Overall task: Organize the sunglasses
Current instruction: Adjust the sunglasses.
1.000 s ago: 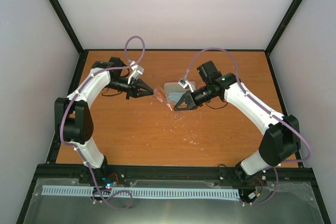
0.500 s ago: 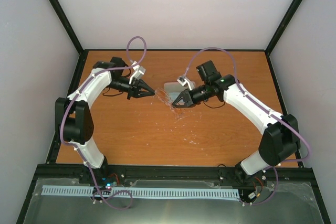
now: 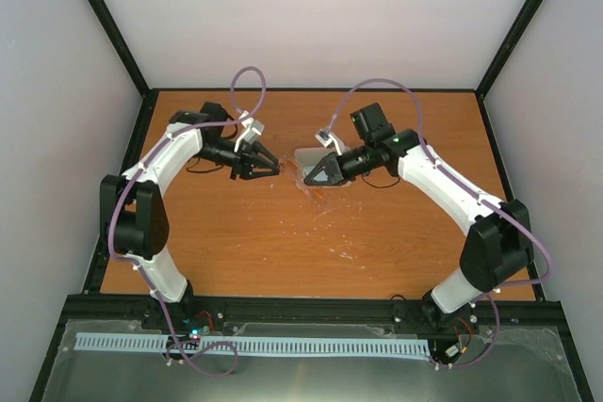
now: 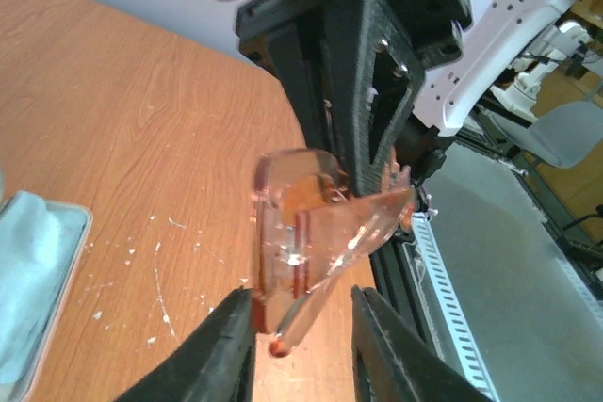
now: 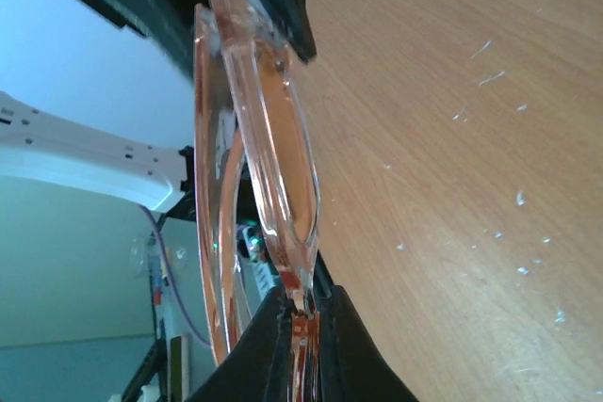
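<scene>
Left wrist view: sunglasses (image 4: 311, 233) in air above tabletop (image 4: 141, 138), between both arms; not yet stowed. Right fingers (image 5: 353, 364) pinched tight on frame edge, carrying pair. Left fingers (image 4: 221, 355) slightly parted, straddling lower end; no firm hold evident. Temples appear folded against front. Judged remaining: set pair into storage place. Appearance: translucent orange-amber lenses, thin glossy frame.

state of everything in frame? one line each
translucent orange sunglasses: held up off the table by the right gripper.
right gripper: shut on the sunglasses' frame.
left gripper: open, fingers either side of a temple tip.
pale rounded-rectangular case: flat on the table.
light blue cloth: lying in the case.
</scene>
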### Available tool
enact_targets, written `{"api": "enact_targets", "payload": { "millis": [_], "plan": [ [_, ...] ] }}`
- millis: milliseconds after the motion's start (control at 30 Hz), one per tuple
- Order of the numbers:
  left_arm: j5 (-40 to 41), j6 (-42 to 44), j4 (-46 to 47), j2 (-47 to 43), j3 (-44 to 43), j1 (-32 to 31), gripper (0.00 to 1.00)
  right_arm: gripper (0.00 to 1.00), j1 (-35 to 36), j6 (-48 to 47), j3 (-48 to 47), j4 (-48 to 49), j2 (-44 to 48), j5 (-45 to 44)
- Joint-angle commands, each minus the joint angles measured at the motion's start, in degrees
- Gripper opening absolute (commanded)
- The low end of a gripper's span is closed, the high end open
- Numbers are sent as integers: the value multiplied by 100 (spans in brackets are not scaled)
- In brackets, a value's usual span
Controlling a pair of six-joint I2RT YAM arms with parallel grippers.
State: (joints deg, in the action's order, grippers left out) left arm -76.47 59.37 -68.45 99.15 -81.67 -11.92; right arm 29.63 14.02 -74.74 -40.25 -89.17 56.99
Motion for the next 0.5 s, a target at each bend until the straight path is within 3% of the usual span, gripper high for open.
{"api": "enact_targets", "payload": {
  "millis": [0,67,167,233,467],
  "plan": [
    [105,-301,218,-234,85,-153,43,3,-63,-537,-486,-501,-80,-754],
    [295,-402,368,-310,173,-123,65,3,-134,-792,-626,-1053,-77,-1255],
    [576,-590,727,-473,439,14,82,3,-210,-1220,-842,-1806,-101,-2366],
    [675,-678,945,-530,579,144,85,3,-203,-1506,-963,-2208,-173,-3265],
    [835,-540,1024,-409,667,330,81,3,-197,-2179,-1120,-2330,-446,-4791]
  ]
}}
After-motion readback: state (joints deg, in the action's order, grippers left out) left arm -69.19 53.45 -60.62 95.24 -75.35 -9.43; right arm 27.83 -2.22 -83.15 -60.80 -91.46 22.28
